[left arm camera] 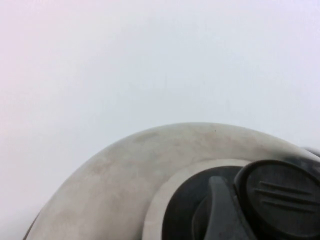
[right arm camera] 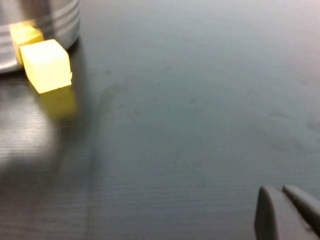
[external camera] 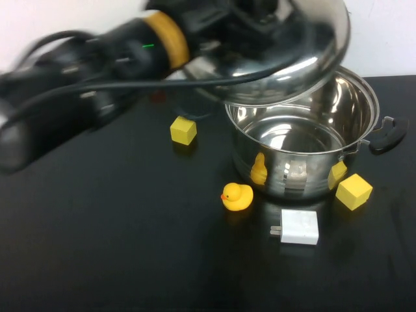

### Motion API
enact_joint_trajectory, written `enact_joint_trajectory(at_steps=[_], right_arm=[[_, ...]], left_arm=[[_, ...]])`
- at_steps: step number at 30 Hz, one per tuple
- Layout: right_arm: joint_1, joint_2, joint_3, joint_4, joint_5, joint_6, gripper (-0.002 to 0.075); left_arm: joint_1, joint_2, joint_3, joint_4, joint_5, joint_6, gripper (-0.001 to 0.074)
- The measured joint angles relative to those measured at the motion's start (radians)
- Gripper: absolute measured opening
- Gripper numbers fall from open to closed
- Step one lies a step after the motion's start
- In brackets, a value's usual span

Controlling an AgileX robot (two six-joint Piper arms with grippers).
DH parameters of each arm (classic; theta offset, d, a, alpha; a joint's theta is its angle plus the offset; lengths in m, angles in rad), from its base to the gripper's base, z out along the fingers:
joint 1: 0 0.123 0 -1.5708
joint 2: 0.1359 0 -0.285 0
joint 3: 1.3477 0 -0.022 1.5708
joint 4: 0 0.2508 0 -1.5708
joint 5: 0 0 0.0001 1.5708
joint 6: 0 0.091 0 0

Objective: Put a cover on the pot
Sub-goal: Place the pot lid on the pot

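The pot [external camera: 292, 175], a large shiny steel stockpot with black side handles, stands open at the right middle of the black table. My left gripper [external camera: 260, 14] is shut on the black knob [left arm camera: 280, 200] of the domed steel lid [external camera: 286, 62] and holds it tilted in the air, just above the pot's back left rim. In the left wrist view the lid [left arm camera: 120, 175] fills the lower part, with my left gripper [left arm camera: 235, 210] at the knob. My right gripper [right arm camera: 282, 200] is shut and empty, low over the table, off to the side of the pot [right arm camera: 45, 15].
A yellow cube [external camera: 353, 190] lies against the pot's front right and shows in the right wrist view [right arm camera: 46, 65]. A rubber duck [external camera: 237, 196] and a white charger [external camera: 298, 227] lie in front of the pot. Another yellow cube [external camera: 183, 130] lies to its left.
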Motion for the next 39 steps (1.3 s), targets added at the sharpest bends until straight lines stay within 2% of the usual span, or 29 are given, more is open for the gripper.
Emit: enact_joint_trajectory(at_steps=[5,11,18,26,35,39], right_arm=[[0.000,0.000,0.000,0.000,0.000,0.000,-0.0002],[0.000,0.000,0.000,0.000,0.000,0.000,-0.0002],[0.000,0.000,0.000,0.000,0.000,0.000,-0.0002],[0.000,0.000,0.000,0.000,0.000,0.000,-0.0002],[0.000,0.000,0.000,0.000,0.000,0.000,-0.0002],[0.000,0.000,0.000,0.000,0.000,0.000,-0.0002]], left_arm=[[-0.031,0.175,-0.177,0.096,0.098,-0.116,0.0334],[-0.036,0.285,-0.272,0.320,0.090,-0.328,0.0334],[-0.057,0.340,-0.288,0.499,0.062,-0.573,0.0334],[-0.057,0.360,-0.288,0.651,0.032,-0.740,0.0334],[-0.057,0.376,-0.301,0.857,-0.027,-0.850,0.0335],[-0.057,0.376,-0.306,0.887,-0.029,-0.877,0.0335]])
